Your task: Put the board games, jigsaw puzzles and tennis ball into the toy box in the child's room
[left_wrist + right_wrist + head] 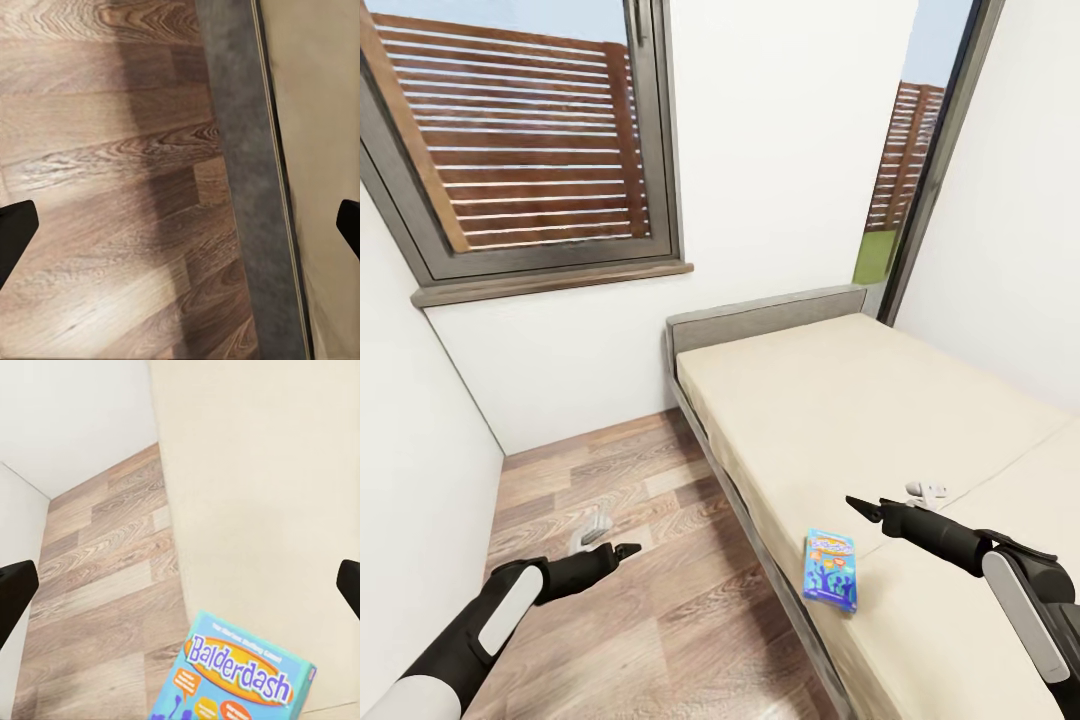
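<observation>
So the bed (860,400) took up the lower right of the head view, cream mattress, grey headboard up near the middle, with wood floor (620,560) filling the lower left. The right gripper (857,503) hung over the mattress at lower right and the left gripper (630,549) hung over the floor at lower left. In both wrist views the fingers sat at opposite frame edges, so both were spread wide with nothing between them.

The blue board game (830,569) lay flat on the mattress near the bed's floor-side edge, lower centre, just below the right gripper. Its long axis ran roughly along the bed's length, leaning slightly, title end toward the headboard.

My worry: it's a thin box flat on soft bedding right by the edge. A clumsy push could probably slide it off onto the floor, or the fingers could dig into the mattress rather than catch its sides.
</observation>
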Motion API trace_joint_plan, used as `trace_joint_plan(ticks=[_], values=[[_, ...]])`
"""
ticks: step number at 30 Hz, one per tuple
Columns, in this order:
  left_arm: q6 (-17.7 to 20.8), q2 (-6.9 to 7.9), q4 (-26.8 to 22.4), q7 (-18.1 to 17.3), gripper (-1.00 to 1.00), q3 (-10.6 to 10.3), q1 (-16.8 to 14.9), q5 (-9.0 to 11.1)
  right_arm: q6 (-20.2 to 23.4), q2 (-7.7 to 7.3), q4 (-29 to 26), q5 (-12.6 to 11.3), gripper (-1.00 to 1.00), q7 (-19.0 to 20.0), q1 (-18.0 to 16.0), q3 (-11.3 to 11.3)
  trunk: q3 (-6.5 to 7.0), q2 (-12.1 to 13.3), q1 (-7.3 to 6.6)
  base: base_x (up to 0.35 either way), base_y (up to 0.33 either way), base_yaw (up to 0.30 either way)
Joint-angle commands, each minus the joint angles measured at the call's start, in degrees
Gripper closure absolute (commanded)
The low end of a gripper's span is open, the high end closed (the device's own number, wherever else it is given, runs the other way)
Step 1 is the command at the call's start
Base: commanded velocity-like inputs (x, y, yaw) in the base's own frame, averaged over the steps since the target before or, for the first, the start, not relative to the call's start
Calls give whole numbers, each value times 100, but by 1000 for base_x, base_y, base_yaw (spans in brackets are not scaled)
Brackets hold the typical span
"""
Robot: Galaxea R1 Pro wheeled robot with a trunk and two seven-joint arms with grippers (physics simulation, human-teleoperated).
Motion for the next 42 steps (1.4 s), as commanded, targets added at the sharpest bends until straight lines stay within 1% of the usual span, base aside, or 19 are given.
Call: trace_joint_plan(ticks=[1, 7, 11, 16, 17, 21, 26, 30, 32, 33, 35, 36, 39, 40, 41, 42], values=[[14, 4, 23, -6, -100, -12, -3, 12, 41, 1, -4, -23, -100, 9, -4, -7, -3, -2, -1, -1, 0, -21], [10, -9, 199, -7, -100, -22, -3, 16, 43, 1, -7, -25, -100, 11, -4, -5, 7, -2, -1, -1, 0, -20], [12, -92, 395, -1, -100, -16, -3, 22, 44, 1, -8, -28, -100, 11, -4, -5, 9, -2, -1, 0, 0, -7], [13, -117, 498, 0, -100, -17, -3, 24, 44, 1, -8, -25, -100, 11, -4, -5, 10, -2, -1, 0, 0, -3], [15, -168, 570, 1, -100, -14, -3, 25, 44, 1, -8, -25, -100, 11, -4, -5, 10, -2, -1, 0, 0, -1], [24, -256, 777, 1, -100, -11, -3, 26, 49, 1, -8, -26, -100, 11, -4, -10, 11, -2, -1, 0, 0, 0], [34, -290, 1013, -10, -100, -10, -3, 28, 52, 1, -8, -28, -100, 11, -4, -12, 11, -2, -1, 0, 0, 0], [38, -297, 1067, -70, -100, -10, -3, 32, 52, 1, -8, -28, -100, 11, -4, -13, 11, -2, -1, 0, 0, -15], [39, -299, 1102, -264, -100, -10, -3, 53, 53, 1, -8, -28, -100, 11, -4, -13, 11, -2, -1, 0, 0, -81], [39, -299, 1102, -264, -100, -10, -3, 53, 53, 1, -8, -28, -100, 11, -4, -13, 11, -2, -1, 0, 0, -101], [34, -299, 1128, -637, -100, -8, -3, 73, 53, 1, -8, -28, -100, 11, -4, -13, 11, -2, -1, 0, 0, -151], [34, -299, 1128, -637, -100, -8, -3, 73, 53, 1, -8, -28, -100, 11, -4, -13, 11, -2, -1, 0, 0, -165], [25, -292, 1156, -1392, -100, -1, -3, 82, 55, 1, -8, -29, -100, 11, -4, -11, 11, -2, -1, 0, 0, -173], [25, -292, 1156, -1392, -100, -1, -3, 82, 55, 1, -8, -29, -100, 11, -4, -11, 11, -2, -1, 0, 0, -156], [23, -290, 1162, -1630, -100, 2, -3, 83, 57, 1, -8, -29, -100, 11, -4, -9, 11, -2, -1, 0, 0, -125], [18, -282, 1170, -2004, -100, 13, -3, 85, 59, 1, -8, -29, -100, 11, -4, -8, 11, -2, -1, 0, 0, -80]])
